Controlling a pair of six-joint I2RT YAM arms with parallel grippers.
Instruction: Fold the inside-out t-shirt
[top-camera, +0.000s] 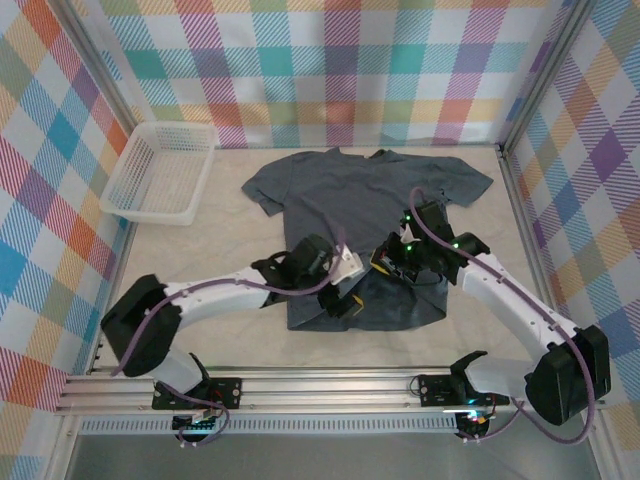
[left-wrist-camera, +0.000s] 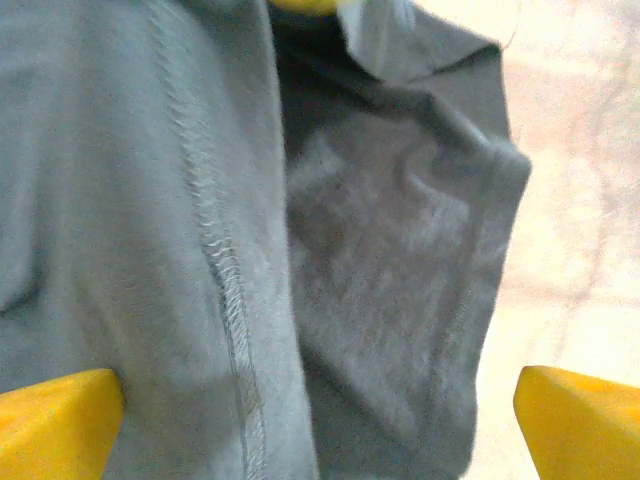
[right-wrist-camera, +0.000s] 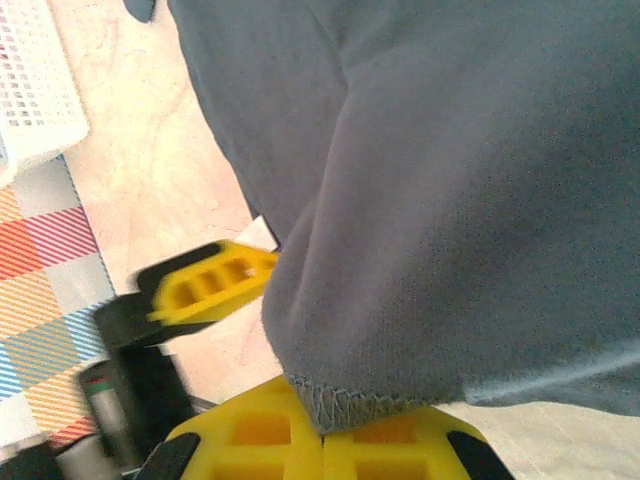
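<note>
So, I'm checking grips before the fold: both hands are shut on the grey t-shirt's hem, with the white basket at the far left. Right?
Not quite. The left hand is open: the left wrist view shows its yellow fingers spread wide over the t-shirt. The right hand is shut on the hem, and the white basket is at the far left.

Each arm, the left arm (top-camera: 215, 295) and the right arm (top-camera: 510, 300), consists of white link housings joined by black joint modules. A purple cable (top-camera: 150, 335) runs externally along each arm. The base brackets (top-camera: 195, 390) are black. The left gripper (left-wrist-camera: 318, 430) carries yellow moulded fingers (left-wrist-camera: 580, 430) with recesses. The right gripper (right-wrist-camera: 322, 437) has yellow moulded fingers with rectangular recesses. Green indicator lights (top-camera: 455, 243) glow on the right arm.
</note>
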